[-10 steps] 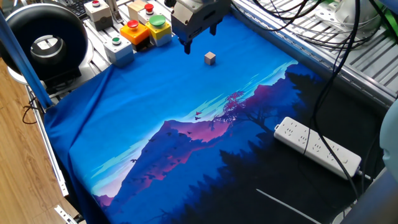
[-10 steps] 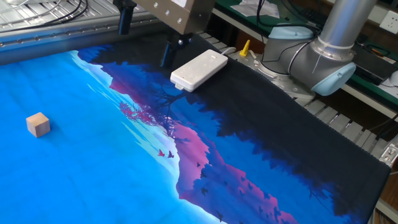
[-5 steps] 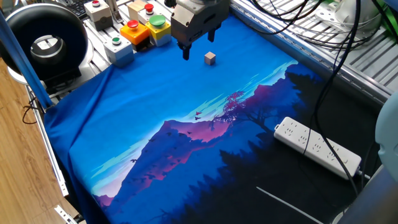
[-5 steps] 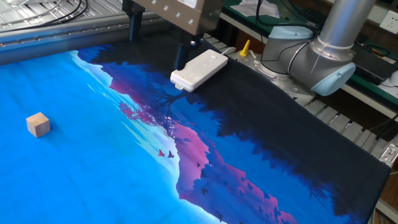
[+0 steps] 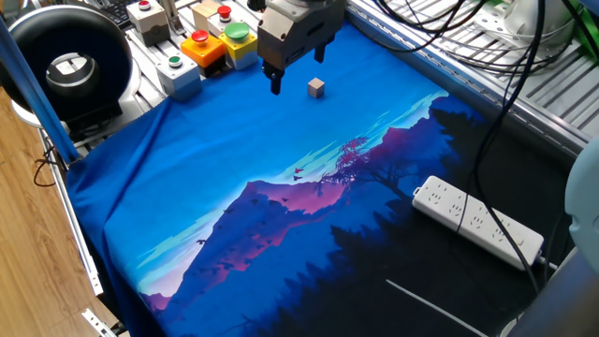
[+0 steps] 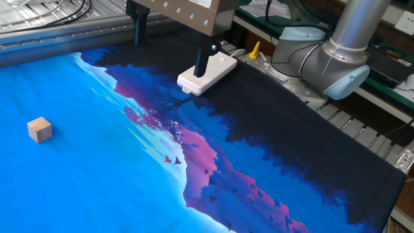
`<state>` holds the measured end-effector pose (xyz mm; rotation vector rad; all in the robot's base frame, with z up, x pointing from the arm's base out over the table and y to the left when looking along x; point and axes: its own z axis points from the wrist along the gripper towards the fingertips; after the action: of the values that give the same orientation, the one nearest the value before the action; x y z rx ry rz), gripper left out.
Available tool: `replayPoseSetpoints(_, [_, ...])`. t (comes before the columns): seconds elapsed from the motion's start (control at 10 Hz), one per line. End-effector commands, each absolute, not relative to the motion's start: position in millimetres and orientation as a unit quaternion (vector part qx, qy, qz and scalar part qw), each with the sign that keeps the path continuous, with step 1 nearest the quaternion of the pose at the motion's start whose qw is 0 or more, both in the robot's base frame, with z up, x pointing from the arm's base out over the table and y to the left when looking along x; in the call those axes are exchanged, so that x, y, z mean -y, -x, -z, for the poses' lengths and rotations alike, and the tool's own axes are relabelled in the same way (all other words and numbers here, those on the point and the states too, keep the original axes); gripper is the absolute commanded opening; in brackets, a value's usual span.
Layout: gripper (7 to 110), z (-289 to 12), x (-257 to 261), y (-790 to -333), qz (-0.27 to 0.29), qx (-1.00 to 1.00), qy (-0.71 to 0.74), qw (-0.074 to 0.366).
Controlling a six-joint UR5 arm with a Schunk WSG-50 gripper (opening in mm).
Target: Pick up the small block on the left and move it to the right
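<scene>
The small block (image 5: 316, 87) is a tiny tan wooden cube on the blue part of the printed cloth; it also shows in the other fixed view (image 6: 39, 129) at the far left. My gripper (image 5: 299, 71) hangs open and empty above the cloth, just left of and behind the block, not touching it. In the other fixed view the gripper (image 6: 169, 46) sits at the top, its two dark fingers (image 6: 201, 63) wide apart, well to the right of the block.
Grey, orange and yellow button boxes (image 5: 208, 45) stand left of the gripper at the cloth's edge. A white power strip (image 5: 477, 220) lies on the dark part of the cloth. A black round device (image 5: 67, 65) sits at the top left. The arm's base (image 6: 336, 55) is at the right.
The gripper has shifted slightly; in the other fixed view its fingers stand farther apart and farther right. The block has not moved.
</scene>
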<state>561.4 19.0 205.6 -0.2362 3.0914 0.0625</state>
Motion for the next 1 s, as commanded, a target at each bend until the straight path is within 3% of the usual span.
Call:
replayPoseSetpoints(0.0, [88,-202.9,-0.2,-566.1,0.014,-0.997,0.067,0.025])
replayPoseSetpoints(0.5, [88,-203.0,15.5,-562.9,0.045,-0.998,0.048,0.017])
replayPoseSetpoints(0.6, [7,-203.3,17.5,-565.1,0.050,-0.997,0.057,0.020])
replayPoseSetpoints(0.8, [7,-207.7,34.1,-572.5,0.095,-0.988,0.118,0.022])
replayPoseSetpoints(0.9, [7,-207.7,21.1,-586.0,0.084,-0.982,0.162,0.040])
